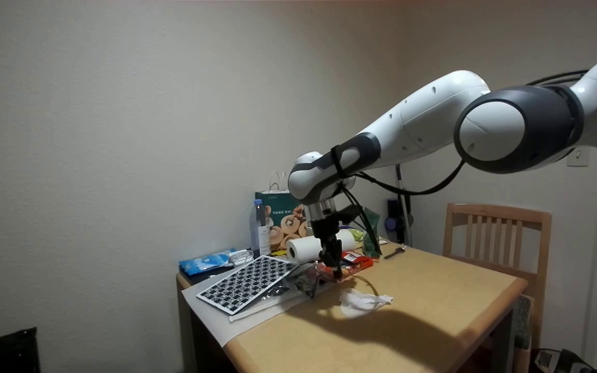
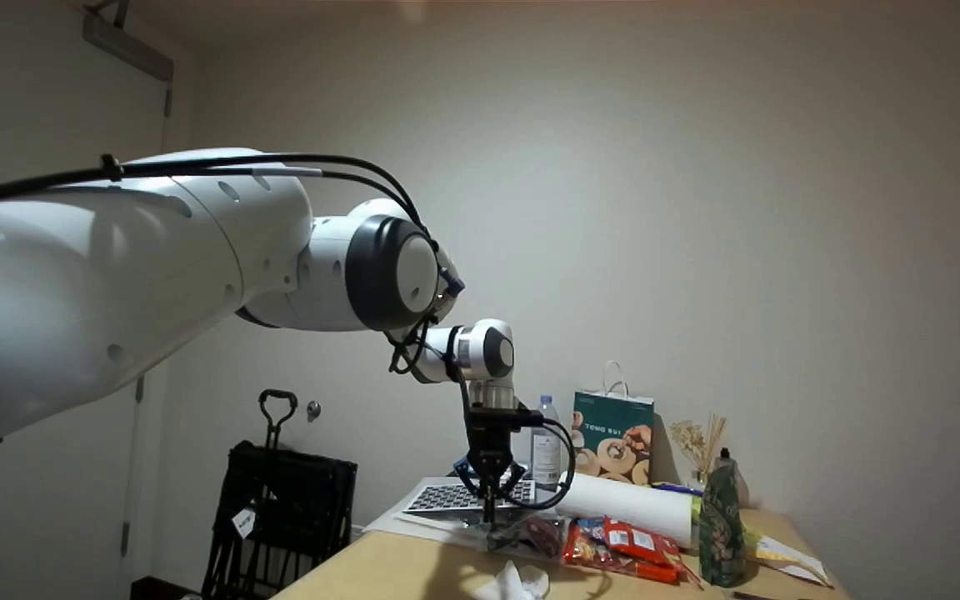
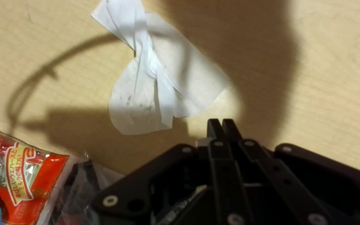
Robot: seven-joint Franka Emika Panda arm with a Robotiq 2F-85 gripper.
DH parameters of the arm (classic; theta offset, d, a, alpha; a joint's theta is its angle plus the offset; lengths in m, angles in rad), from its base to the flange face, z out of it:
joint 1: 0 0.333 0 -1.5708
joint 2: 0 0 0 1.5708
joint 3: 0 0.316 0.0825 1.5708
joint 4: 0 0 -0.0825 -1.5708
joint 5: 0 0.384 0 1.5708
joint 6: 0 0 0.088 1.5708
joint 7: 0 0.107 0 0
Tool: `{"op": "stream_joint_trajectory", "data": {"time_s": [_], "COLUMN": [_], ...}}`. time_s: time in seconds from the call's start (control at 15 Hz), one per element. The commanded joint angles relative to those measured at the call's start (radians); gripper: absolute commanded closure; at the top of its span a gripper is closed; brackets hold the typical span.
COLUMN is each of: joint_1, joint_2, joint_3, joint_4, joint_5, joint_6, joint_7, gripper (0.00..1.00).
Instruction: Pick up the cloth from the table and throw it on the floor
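White, thin and crumpled, the cloth (image 3: 155, 70) lies on the wooden table (image 1: 433, 280), at ten o'clock from my gripper (image 3: 221, 121) in the wrist view and not touching it. The gripper hangs above the table with its fingers together and nothing between them, so they must part before I can take hold. I judge the cloth very light and limp, perhaps closer to tissue than woven stuff, with little slip but some risk of tearing under a hard pull. Its flaps toward three and seven o'clock lie low; my tips would probably skid over them. Better the raised twisted fold (image 3: 151, 67), running from eleven to five: I would straddle its middle and squeeze gently. The red snack packet (image 3: 31, 178), between eight and nine o'clock from my tips, is worth keeping out of the bite. Released over the floor, so light a thing would likely flutter aside rather than drop straight.
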Motion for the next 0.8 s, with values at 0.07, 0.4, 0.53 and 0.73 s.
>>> {"op": "stream_joint_trajectory", "data": {"time_s": [0.07,0.4,0.53,0.73], "joint_1": [-0.017,-0.045,-0.066,-0.103], "joint_2": [-0.005,-0.022,-0.025,0.004], "joint_3": [0.012,0.000,-0.005,-0.006], "joint_4": [-0.020,-0.093,-0.128,-0.140], "joint_5": [-0.002,0.025,0.038,0.061], "joint_6": [0.006,0.024,0.043,0.120], "joint_7": [0.022,0.115,0.164,0.191], "gripper": [0.62,0.31,0.18,0.00]}}
